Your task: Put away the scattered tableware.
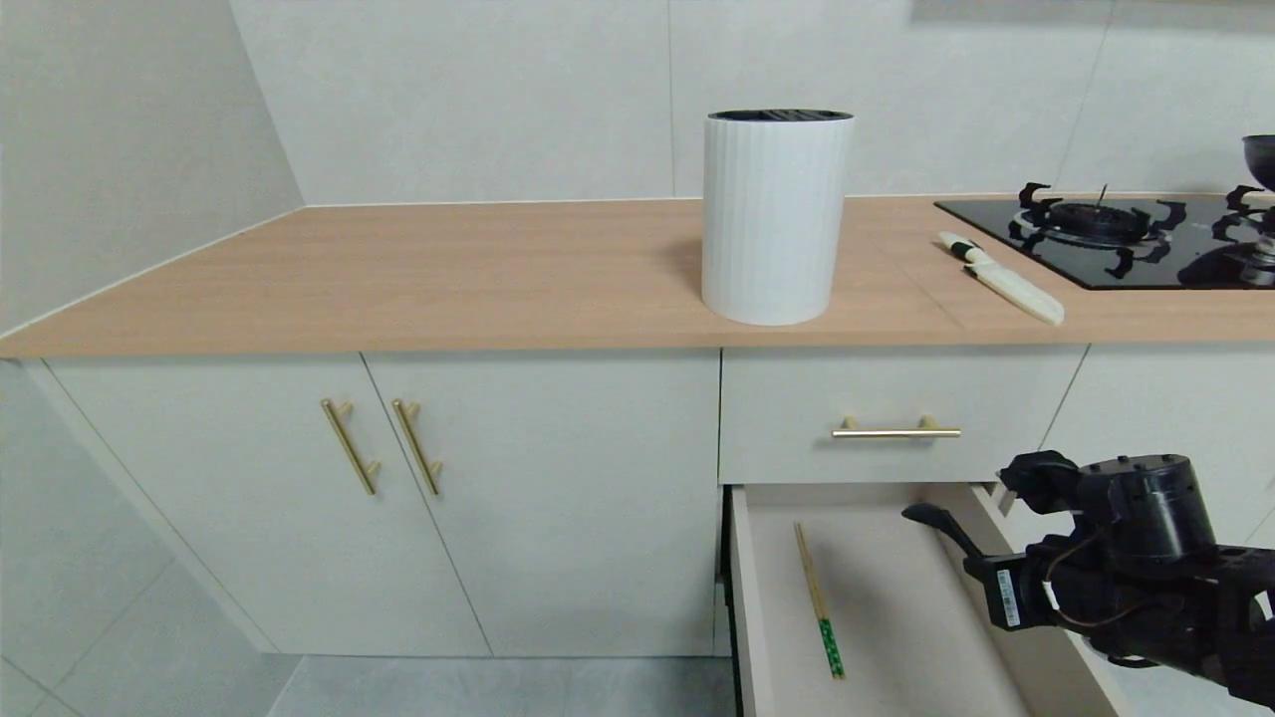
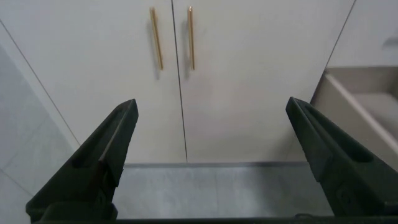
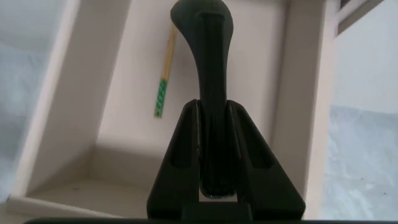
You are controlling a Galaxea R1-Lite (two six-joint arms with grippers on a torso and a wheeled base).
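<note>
As the head camera sees it: right gripper (image 1: 981, 568) holds black spoon (image 1: 931, 518) over open drawer (image 1: 745, 597), right of the chopsticks (image 1: 819, 602); knife (image 1: 1001, 279) on counter (image 1: 448, 269), far right.
Left wrist: left gripper (image 2: 211, 109) spread wide, empty, facing cabinet doors (image 2: 249, 93).
Right wrist: fingers (image 3: 180, 143) pinch the spoon handle.
Next: lower close to the drawer floor, clear of the side wall, then release.

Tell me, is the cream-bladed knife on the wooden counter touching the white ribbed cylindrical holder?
Apart. The head view shows bare counter between the knife and the holder.
</note>
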